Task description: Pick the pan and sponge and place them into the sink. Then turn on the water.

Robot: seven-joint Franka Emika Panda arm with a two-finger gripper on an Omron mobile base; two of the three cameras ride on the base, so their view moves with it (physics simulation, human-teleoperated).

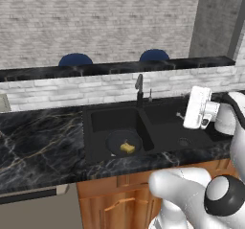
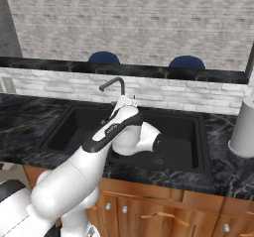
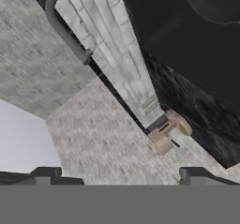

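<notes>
Round dark frying pan (image 1: pixel 123 142) lying flat on the floor of the left basin of the black double-basin sink (image 1: pixel 95 149), toward the front edge. Small yellow sponge block (image 1: pixel 127 148) resting inside the pan. Slim dark upright faucet (image 1: pixel 139 91) at the sink's back edge, on the divider. White arm's two-finger gripper (image 3: pixel 117 174) held above the right basin, fingers (image 3: pixel 46 175) spread wide apart, holding nothing.

arm (image 2: pixel 74 176): glossy white rounded links | joints: dark caps | wrist: black band
</notes>
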